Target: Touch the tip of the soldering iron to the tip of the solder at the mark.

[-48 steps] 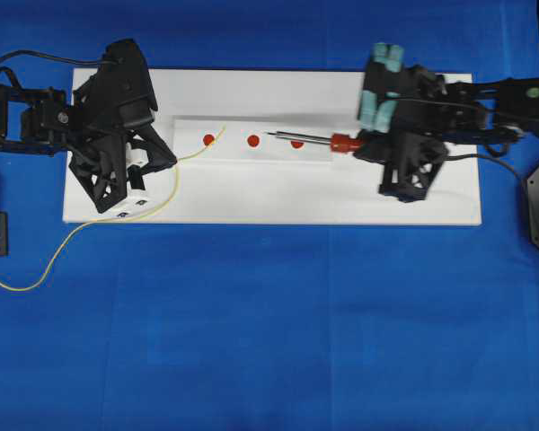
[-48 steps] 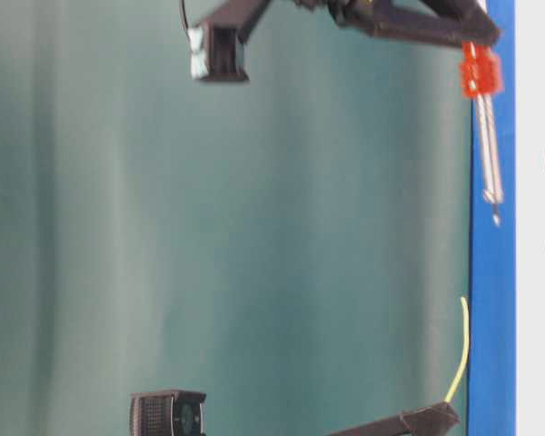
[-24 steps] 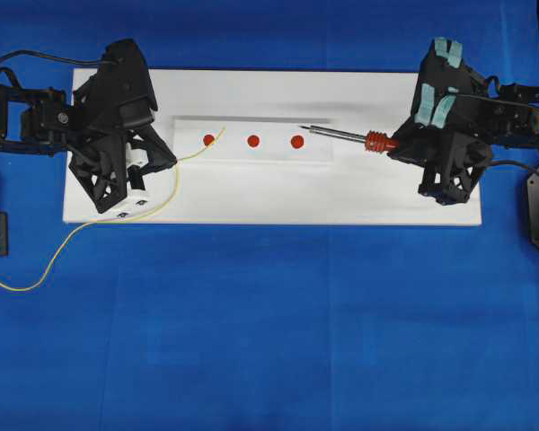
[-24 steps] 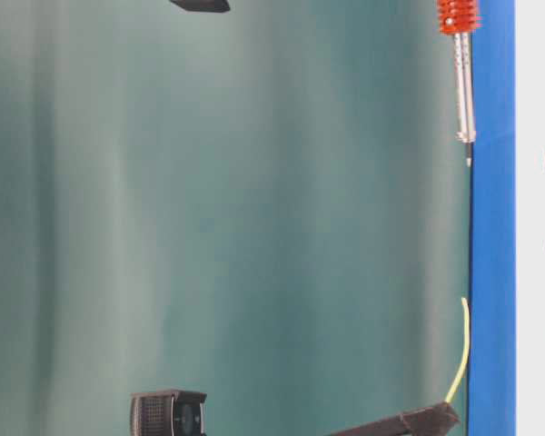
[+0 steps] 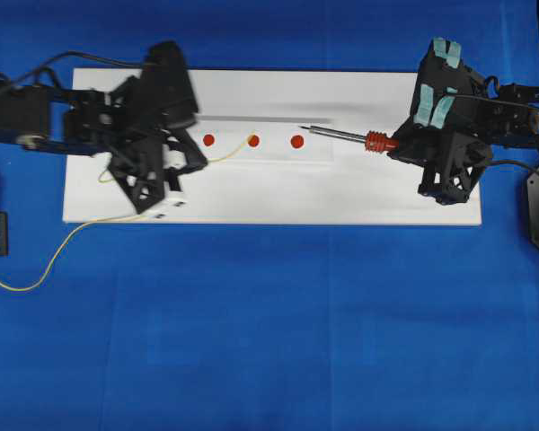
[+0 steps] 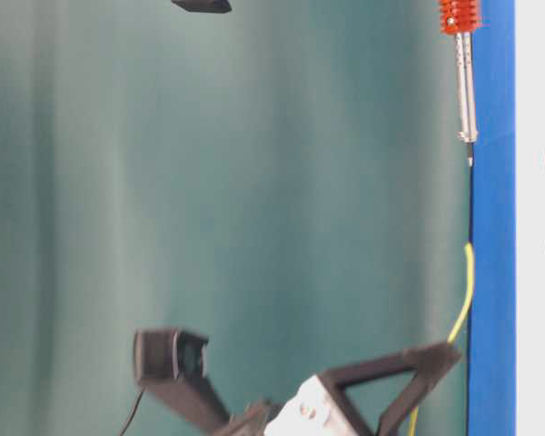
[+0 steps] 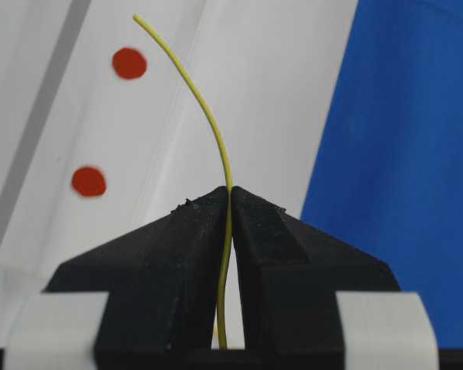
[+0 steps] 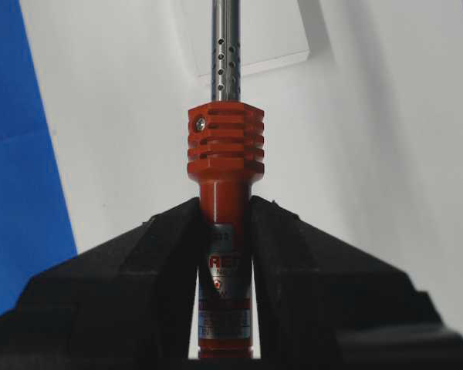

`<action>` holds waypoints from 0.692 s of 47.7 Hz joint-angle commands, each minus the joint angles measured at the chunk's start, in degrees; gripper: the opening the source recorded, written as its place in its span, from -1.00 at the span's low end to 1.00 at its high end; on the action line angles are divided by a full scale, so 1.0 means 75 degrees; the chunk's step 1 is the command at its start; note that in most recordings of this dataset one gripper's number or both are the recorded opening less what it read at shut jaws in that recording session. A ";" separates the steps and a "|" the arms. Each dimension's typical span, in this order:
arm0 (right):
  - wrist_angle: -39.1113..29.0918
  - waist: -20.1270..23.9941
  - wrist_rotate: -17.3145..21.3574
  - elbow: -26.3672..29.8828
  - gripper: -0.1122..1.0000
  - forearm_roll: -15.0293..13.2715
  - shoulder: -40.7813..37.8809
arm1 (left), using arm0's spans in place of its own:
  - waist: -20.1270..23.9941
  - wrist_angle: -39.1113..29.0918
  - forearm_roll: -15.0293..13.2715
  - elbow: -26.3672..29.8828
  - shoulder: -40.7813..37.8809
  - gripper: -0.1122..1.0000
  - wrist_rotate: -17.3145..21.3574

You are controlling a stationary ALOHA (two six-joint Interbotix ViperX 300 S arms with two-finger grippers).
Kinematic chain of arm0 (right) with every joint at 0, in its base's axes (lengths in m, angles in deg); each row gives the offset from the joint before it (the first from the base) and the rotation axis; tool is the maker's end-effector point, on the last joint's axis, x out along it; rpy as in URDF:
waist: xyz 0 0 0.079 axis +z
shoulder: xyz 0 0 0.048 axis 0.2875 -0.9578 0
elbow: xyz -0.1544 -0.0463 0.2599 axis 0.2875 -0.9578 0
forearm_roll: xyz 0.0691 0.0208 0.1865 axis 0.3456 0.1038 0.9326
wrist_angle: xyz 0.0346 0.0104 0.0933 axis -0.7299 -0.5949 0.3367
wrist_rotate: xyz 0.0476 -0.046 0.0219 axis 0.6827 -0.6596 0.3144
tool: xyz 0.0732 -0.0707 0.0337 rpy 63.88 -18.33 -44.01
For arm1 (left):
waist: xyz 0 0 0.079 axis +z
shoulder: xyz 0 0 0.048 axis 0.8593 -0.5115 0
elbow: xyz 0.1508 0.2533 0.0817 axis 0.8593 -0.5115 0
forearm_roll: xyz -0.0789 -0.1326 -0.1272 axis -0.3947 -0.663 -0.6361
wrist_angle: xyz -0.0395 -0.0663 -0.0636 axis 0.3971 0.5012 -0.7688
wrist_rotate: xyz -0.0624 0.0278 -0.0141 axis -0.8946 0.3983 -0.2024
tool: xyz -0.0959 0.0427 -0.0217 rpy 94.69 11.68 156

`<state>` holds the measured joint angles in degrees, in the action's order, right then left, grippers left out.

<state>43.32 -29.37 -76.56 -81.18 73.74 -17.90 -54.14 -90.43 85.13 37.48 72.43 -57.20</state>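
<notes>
Counts: one soldering iron (image 5: pixel 346 136), one solder (image 5: pixel 234 154) wire, three red dots (image 5: pixel 253 141) in a row on a raised white strip (image 5: pixel 319 151), one white board (image 5: pixel 278 193), blue bench (image 5: pixel 278 323), two black arms.

Left hand (image 5: pixel 181 154) is clamped on the solder; the left wrist view shows both fingers (image 7: pixel 177 254) pressed together with the yellow wire pinched between them and curving up past the tips. Free end in the overhead sits at the middle dot; contact not clear. The rest of the wire trails off the board's left edge onto the bench.

Right hand (image 5: pixel 404 148) grips the iron's handle, fingers (image 8: pixel 139 270) tight on both sides just behind the red ribbed collar (image 8: pixel 224 142). The iron lies roughly level, its tip just right of the rightmost dot, well apart from the solder end.

Table-level view alone shows the iron (image 6: pixel 467 91) and solder (image 6: pixel 463 300) held above the board, with a gap between the two tips. Right wrist view alone shows small holes in the metal shaft and a handle label starting "RE"; the rest is hidden or too small. Left arm is motion-blurred in the overhead.
</notes>
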 commanded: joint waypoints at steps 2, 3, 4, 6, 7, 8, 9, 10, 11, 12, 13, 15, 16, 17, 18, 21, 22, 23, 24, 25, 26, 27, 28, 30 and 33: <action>0.0047 -0.0012 0.0012 0.0070 -0.68 -0.0012 0.0023 | -0.0070 0.0012 0.0023 0.0539 -0.0375 -0.75 0.0000; 0.0047 -0.0023 0.0012 0.0070 -0.68 -0.0012 0.0023 | -0.0082 0.0012 0.0012 0.0598 -0.0457 -0.75 0.0000; 0.0047 -0.0012 0.0012 0.0070 -0.68 -0.0012 0.0023 | -0.0082 0.0012 0.0012 0.0668 -0.0527 -0.75 0.0000; 0.0047 -0.0012 0.0012 0.0070 -0.68 -0.0012 0.0023 | -0.0094 0.0012 0.0012 0.0785 -0.0680 -0.75 0.0023; 0.0047 -0.0023 0.0012 0.0070 -0.68 -0.0012 0.0023 | -0.0105 0.0012 0.0012 0.0832 -0.0750 -0.75 0.0023; 0.0047 -0.0023 0.0012 0.0070 -0.68 -0.0012 0.0023 | -0.0105 0.0012 0.0012 0.0879 -0.0820 -0.75 0.0035; 0.0047 -0.0023 0.0012 0.0070 -0.68 -0.0012 0.0023 | -0.0105 0.0023 0.0012 0.0937 -0.0914 -0.75 0.0035; 0.0047 -0.0023 0.0012 0.0070 -0.68 -0.0012 0.0012 | -0.0105 0.0023 0.0023 0.0984 -0.0984 -0.75 0.0035; 0.0047 -0.0012 0.0012 0.0059 -0.68 -0.0012 0.0012 | -0.0105 0.0023 0.0012 0.1020 -0.1066 -0.75 0.0035; 0.0047 -0.0023 0.0012 0.0059 -0.68 -0.0012 0.0012 | -0.0105 0.0047 0.0012 0.1078 -0.1160 -0.75 0.0035; 0.0059 -0.0012 0.0012 0.0059 -0.68 -0.0012 0.0012 | -0.0105 0.0047 0.0012 0.1125 -0.1242 -0.75 0.0035; 0.0059 -0.0012 0.0012 0.0059 -0.68 -0.0012 0.0000 | -0.0105 0.0047 0.0023 0.1195 -0.1359 -0.75 0.0047; 0.0059 -0.0012 0.0012 0.0059 -0.68 -0.0012 0.0000 | -0.0105 0.0047 0.0023 0.1219 -0.1418 -0.75 0.0047; 0.0059 -0.0012 0.0012 0.0059 -0.68 -0.0012 -0.0012 | -0.0105 0.0059 0.0012 0.1242 -0.1488 -0.75 0.0059; 0.0059 -0.0023 0.0012 0.0059 -0.68 -0.0012 -0.0023 | -0.0105 0.0059 0.0012 0.1277 -0.1535 -0.75 0.0059; 0.0059 -0.0023 0.0012 0.0059 -0.68 -0.0012 -0.0023 | -0.0105 0.0070 0.0012 0.1348 -0.1688 -0.75 0.0070; 0.0059 -0.0023 0.0012 0.0059 -0.68 -0.0012 -0.0023 | -0.0105 0.0070 0.0012 0.1371 -0.1723 -0.75 0.0082; 0.0059 -0.0012 0.0012 0.0059 -0.68 -0.0012 -0.0023 | -0.0105 0.0082 0.0012 0.1383 -0.1746 -0.75 0.0082; 0.0059 -0.0012 0.0012 0.0059 -0.68 -0.0012 -0.0035 | -0.0105 0.0094 0.0023 0.1395 -0.1770 -0.75 0.0082; 0.0059 -0.0023 0.0012 0.0059 -0.68 -0.0012 -0.0047 | -0.0105 0.0105 0.0012 0.1418 -0.1793 -0.75 0.0082; 0.0059 -0.0012 0.0012 0.0059 -0.68 -0.0012 -0.0047 | -0.0105 0.0117 0.0023 0.1418 -0.1805 -0.75 0.0094; 0.0059 -0.0023 0.0012 0.0047 -0.68 -0.0012 -0.0047 | -0.0105 0.0129 0.0023 0.1441 -0.1816 -0.75 0.0094; 0.0059 -0.0023 0.0012 0.0047 -0.68 -0.0012 -0.0047 | -0.0105 0.0152 0.0012 0.1453 -0.1828 -0.75 0.0094; 0.0059 -0.0023 0.0012 0.0047 -0.68 -0.0012 -0.0059 | -0.0105 0.0176 0.0012 0.1453 -0.1852 -0.75 0.0094; 0.0070 -0.0012 0.0012 0.0047 -0.68 -0.0012 -0.0070 | -0.0105 0.0176 0.0012 0.1465 -0.1863 -0.75 0.0094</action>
<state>43.32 -29.45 -76.56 -81.27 73.74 -18.60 -54.84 -89.64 85.13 47.15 57.84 -56.59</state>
